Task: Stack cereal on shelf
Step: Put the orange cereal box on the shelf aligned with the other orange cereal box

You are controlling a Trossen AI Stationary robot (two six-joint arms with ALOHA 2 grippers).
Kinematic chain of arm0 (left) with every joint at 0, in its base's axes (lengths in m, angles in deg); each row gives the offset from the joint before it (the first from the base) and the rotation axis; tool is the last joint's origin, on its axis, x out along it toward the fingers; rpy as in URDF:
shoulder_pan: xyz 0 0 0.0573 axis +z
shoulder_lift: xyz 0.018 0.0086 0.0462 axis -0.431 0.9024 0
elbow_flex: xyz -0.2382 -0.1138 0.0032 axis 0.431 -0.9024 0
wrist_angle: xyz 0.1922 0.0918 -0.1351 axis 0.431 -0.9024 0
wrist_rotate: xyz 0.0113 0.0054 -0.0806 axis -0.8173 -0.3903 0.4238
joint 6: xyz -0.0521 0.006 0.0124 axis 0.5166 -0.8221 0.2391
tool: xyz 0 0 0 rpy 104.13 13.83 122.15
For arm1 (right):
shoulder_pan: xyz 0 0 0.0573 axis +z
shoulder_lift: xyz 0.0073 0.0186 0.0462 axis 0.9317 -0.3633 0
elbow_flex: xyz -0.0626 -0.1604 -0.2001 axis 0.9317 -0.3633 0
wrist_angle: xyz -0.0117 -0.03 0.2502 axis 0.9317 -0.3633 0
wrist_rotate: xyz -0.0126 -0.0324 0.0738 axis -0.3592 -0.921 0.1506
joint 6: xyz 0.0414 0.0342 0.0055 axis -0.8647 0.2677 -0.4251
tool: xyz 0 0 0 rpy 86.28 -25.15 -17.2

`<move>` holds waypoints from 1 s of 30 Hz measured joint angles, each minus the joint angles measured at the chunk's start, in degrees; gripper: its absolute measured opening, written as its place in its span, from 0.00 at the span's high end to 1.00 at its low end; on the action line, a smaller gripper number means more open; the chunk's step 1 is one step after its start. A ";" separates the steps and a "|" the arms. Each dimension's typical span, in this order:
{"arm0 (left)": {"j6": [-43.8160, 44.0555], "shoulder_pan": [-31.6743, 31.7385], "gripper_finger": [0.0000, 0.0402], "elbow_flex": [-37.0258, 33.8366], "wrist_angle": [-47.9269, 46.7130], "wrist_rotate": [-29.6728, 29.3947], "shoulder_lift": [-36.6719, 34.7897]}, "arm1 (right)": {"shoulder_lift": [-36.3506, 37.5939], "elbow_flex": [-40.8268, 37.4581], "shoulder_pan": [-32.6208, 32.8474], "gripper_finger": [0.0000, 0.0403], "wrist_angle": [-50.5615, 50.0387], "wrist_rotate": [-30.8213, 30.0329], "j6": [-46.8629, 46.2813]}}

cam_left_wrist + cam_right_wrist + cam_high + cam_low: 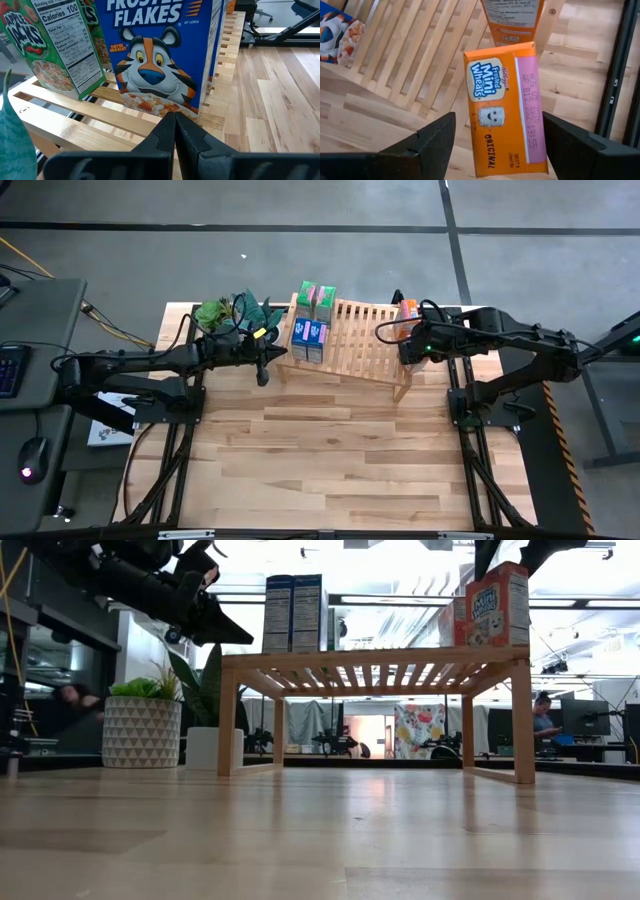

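Observation:
The wooden shelf [355, 340] stands at the table's far middle. On its left end stand green cereal boxes [315, 297] and, nearer, blue ones [309, 340]. My left gripper [174, 117] is shut and hovers just off the shelf's left end, pointing at a blue box [155, 55] beside a green one [55, 45]. An orange box [505, 110] stands upright on the shelf's right end [497, 605]. My right gripper [499, 120] is open above it, one finger on either side of its top. A second orange box [512, 20] stands just beyond.
Potted plants [215, 310] stand at the table's far left, beside the left arm; one is in a patterned white pot [140, 725]. The near half of the plank tabletop [330, 460] lies bare. A person sits at screens in the room behind [540, 720].

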State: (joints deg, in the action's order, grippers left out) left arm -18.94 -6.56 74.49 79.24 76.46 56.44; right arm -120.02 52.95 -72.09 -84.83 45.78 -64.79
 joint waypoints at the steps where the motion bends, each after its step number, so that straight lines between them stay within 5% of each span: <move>1: -0.01 0.01 1.00 0.00 0.01 0.00 0.00 | 0.00 0.00 0.00 0.32 0.03 0.03 -0.02; 26: -0.03 0.01 1.00 0.00 -0.06 0.00 0.00 | 2.25 8.80 0.20 0.32 -1.22 -2.99 3.96; 30: 0.03 0.01 1.00 0.00 -0.09 0.00 0.00 | 3.20 10.05 1.90 0.32 -2.97 -9.15 3.55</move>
State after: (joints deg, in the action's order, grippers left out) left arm -18.91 -6.55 74.49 79.15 76.45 56.44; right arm -116.81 63.01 -70.19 -87.80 36.63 -61.24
